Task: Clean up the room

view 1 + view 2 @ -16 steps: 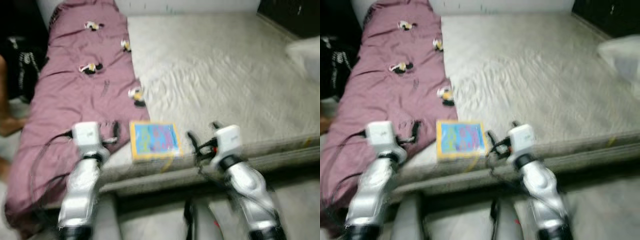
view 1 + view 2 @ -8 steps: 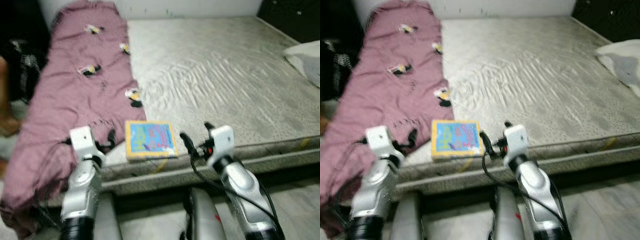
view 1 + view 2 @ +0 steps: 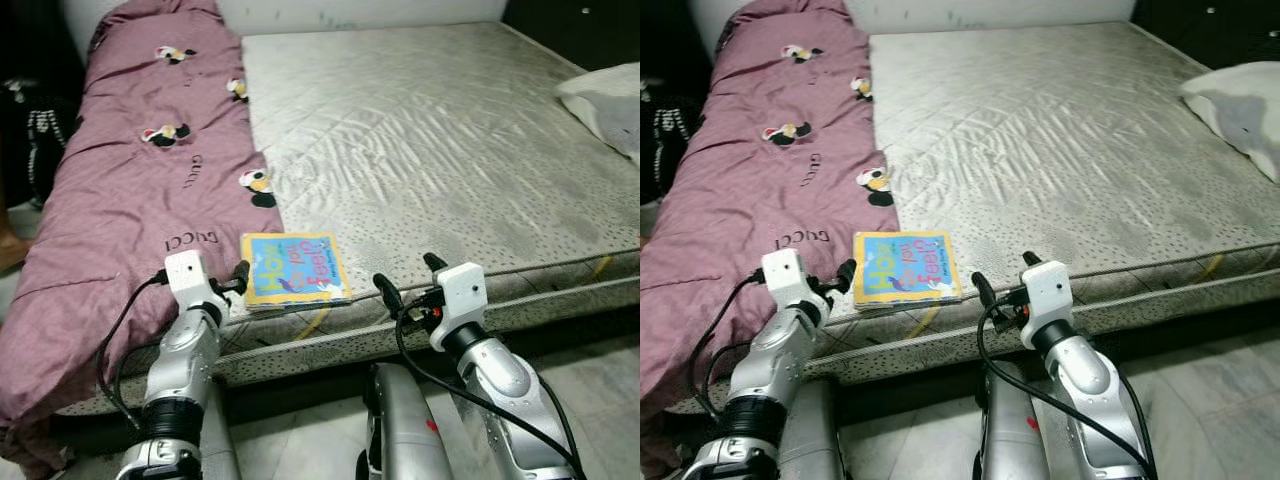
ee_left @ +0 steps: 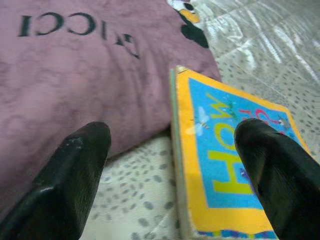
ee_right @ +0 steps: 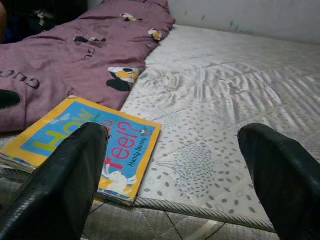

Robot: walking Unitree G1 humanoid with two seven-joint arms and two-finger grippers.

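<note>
- The purple blanket point(image 3: 130, 190) covers the mattress's left side, at nine o'clock from the book.
- The left pincer point(image 3: 238, 279) stands open and empty, one finger point(image 4: 75, 175) over the blanket's edge, the other over the cover.
- The book point(image 3: 292, 268) lies flat at the mattress point(image 3: 440, 150) front edge, at three o'clock from the left pincer, which seems nearer; its long axis runs left to right.
- The right pincer point(image 3: 405, 280), open and empty, has the book at ten o'clock.

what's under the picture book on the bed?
The picture book lies flat on the bare grey mattress, near its front edge, its left side beside the purple blanket. Whether anything lies beneath the book is covered.
</note>
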